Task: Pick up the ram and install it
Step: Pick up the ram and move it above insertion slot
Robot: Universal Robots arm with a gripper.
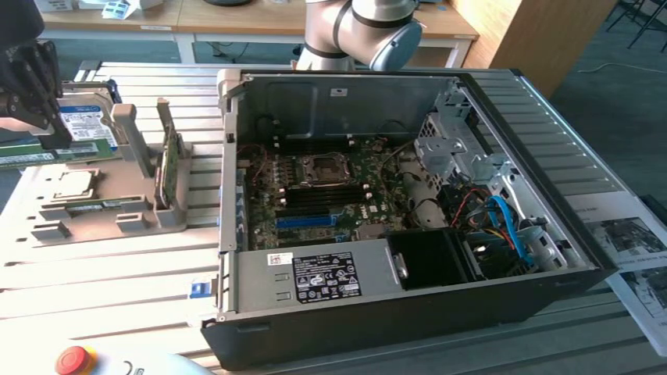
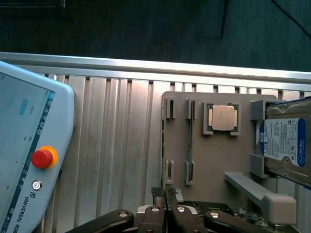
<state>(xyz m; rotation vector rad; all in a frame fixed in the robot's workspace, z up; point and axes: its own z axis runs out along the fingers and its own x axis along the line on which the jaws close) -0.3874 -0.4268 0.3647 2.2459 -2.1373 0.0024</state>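
Note:
My gripper [image 1: 44, 134] hangs over the far-left end of the grey parts tray [image 1: 156, 219] in the exterior view, well apart from the open computer case [image 1: 417, 305]. A long green ram stick [image 1: 21, 155] with a white label sits level just under its fingers, and they are shut on it. In the wrist view the black fingertips [image 2: 158, 191] stand almost together above the tray's edge [image 2: 214, 160], and my gripper [image 2: 164, 191] has only a thin gap. The motherboard [image 1: 312, 187] lies uncovered inside the case.
A second green stick [image 1: 105, 205] [image 2: 190, 141] rests in the tray beside a processor chip [image 2: 222, 118]. An upright green expansion card [image 1: 165, 160] and a blue-labelled hard drive [image 2: 284, 143] stand nearby. A teach pendant with a red stop button [image 2: 43, 158] lies on the slatted table.

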